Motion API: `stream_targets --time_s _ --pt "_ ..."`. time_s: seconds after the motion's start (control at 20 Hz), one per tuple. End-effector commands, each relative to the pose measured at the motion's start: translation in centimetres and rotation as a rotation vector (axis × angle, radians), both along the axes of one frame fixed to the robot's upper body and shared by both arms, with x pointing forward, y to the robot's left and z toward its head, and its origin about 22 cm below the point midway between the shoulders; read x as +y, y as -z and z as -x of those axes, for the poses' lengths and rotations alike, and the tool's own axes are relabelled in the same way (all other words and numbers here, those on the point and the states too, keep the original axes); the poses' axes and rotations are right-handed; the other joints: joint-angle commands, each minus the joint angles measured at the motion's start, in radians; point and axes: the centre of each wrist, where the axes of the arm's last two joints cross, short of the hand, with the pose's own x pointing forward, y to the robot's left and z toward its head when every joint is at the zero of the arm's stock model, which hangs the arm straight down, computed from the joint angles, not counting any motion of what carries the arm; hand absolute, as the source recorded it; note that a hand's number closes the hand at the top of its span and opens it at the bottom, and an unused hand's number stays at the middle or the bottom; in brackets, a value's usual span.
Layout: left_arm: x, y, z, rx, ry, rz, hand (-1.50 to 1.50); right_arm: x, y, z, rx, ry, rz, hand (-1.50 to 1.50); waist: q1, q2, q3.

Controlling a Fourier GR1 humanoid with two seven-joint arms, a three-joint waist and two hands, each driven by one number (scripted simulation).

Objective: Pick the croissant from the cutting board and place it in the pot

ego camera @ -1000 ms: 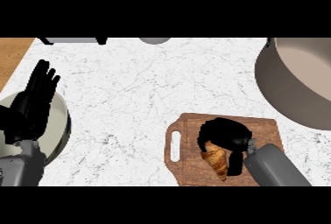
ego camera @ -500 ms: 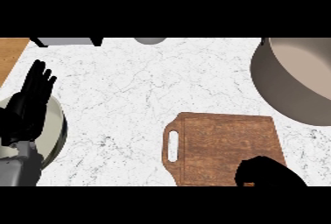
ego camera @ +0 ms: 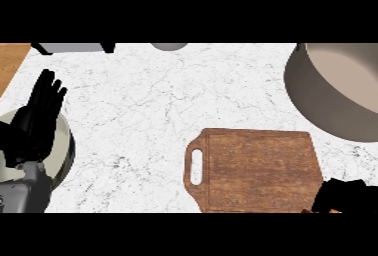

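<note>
Watching the right hand [ego camera: 343, 195] hovering at the lower right corner of the view, just off the near right corner of the cutting board [ego camera: 255, 170]. Catching only part of it above the view's lower edge, so not managing to tell whether it is closed round anything or spread apart. Scanning the board from handle slot to far edge and finding bare wood only, no croissant lying on it. Judging, then, that the croissant is sitting hidden within or beneath that right hand, though not seeing it plainly anywhere. Not getting any read on its long axis either, with the pastry out of sight.

Turning to the target: spotting the pot [ego camera: 301, 97] filling the upper right, mouth wide open, with nothing showing inside the part in view. Placing it straight ahead of the right hand, farther out across the counter [ego camera: 162, 100], near the board's far right corner and just past it. Reckoning the coming move as a carry forward along the right side, rising enough to clear the pot's near wall before letting go over the opening.

Noting the left hand [ego camera: 33, 125] resting open at the left edge, fingers straight and pointing up, over a plate [ego camera: 68, 150], well apart from both board and pot. Calling the right hand by far the nearer one for this job.
</note>
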Motion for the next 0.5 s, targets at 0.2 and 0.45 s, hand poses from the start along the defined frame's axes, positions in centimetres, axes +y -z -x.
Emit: stream_targets --time_s 0.2,0.45 --pt "-0.8 0.5 -0.5 -0.014 0.021 0.000 0.00 -5.6 -5.3 0.3 -0.178 0.254 -0.223 1.50 0.029 0.007 0.001" --pt "-1.8 0.1 -0.3 -0.019 0.037 -0.009 0.00 -8.6 -9.4 -2.9 -0.200 0.347 -0.247 1.50 0.044 0.008 0.000"
